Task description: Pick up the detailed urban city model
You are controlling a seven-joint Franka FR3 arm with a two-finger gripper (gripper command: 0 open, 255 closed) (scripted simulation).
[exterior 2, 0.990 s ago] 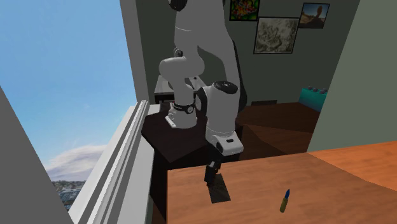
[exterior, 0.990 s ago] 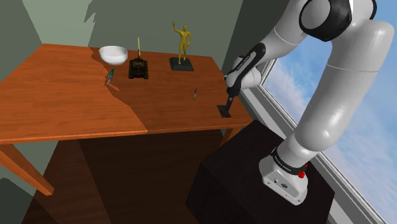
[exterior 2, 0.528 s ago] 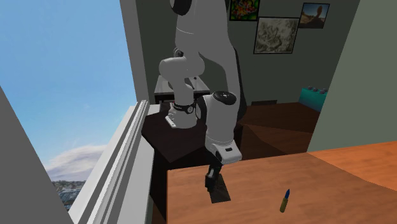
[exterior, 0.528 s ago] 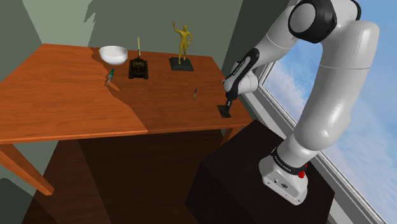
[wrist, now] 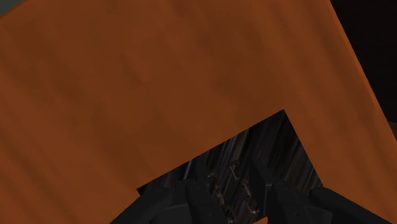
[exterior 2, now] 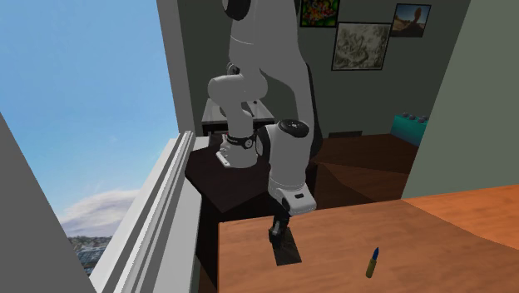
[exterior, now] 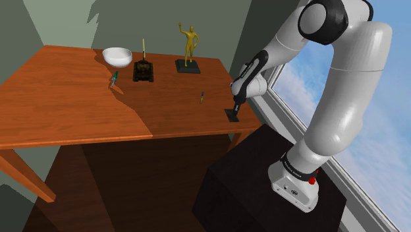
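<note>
Wooden table (exterior: pixel 66 112) beside a window: you see the dark city model (exterior: pixel 234 118) lying flat at the corner nearest the stand. The gripper (exterior: pixel 234 109) stands upright right above it. You cannot tell whether it grips.

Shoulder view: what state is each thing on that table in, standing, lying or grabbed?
City model: flat on the table corner, not lifted, gripper lowered onto it.
White bowl: upright.
Tank model: upright on its tracks.
Golden figurine: standing on its base, one arm raised.
Blue-tipped cylinder: standing on end.
Green tool: lying flat.
</note>
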